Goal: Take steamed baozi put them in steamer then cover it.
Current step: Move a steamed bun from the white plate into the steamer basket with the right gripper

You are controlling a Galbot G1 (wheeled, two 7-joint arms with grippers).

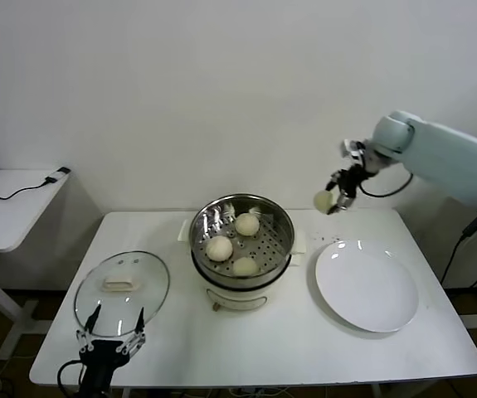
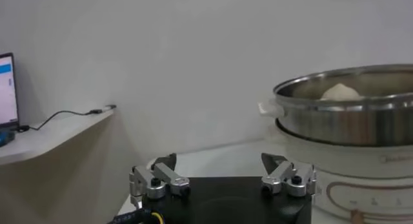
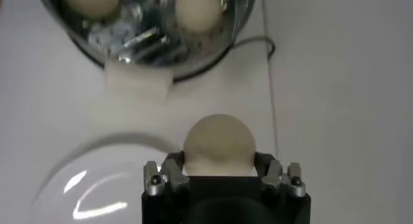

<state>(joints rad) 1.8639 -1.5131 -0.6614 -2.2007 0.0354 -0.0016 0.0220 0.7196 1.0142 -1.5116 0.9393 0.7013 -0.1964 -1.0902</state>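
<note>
The steel steamer (image 1: 288, 249) stands mid-table on its white pot base, with three baozi (image 1: 219, 248) on its perforated floor. A fourth baozi (image 1: 323, 200) hangs in the air at the back right, between steamer and plate, with my right gripper (image 1: 331, 201) shut on it. The right wrist view shows that baozi (image 3: 219, 138) clamped between the fingers, with the steamer (image 3: 139, 41) beyond. The glass cover (image 1: 151, 286) with its cream handle (image 1: 119, 284) lies flat at the front left. At the cover's near edge, my left gripper (image 1: 115, 319) is open and holds nothing.
An empty white plate (image 1: 367, 286) lies right of the steamer. A small side table (image 1: 14, 203) with cables stands off to the left. The left wrist view shows the steamer's wall (image 2: 348, 119) and a screen (image 2: 6, 90) at the far side.
</note>
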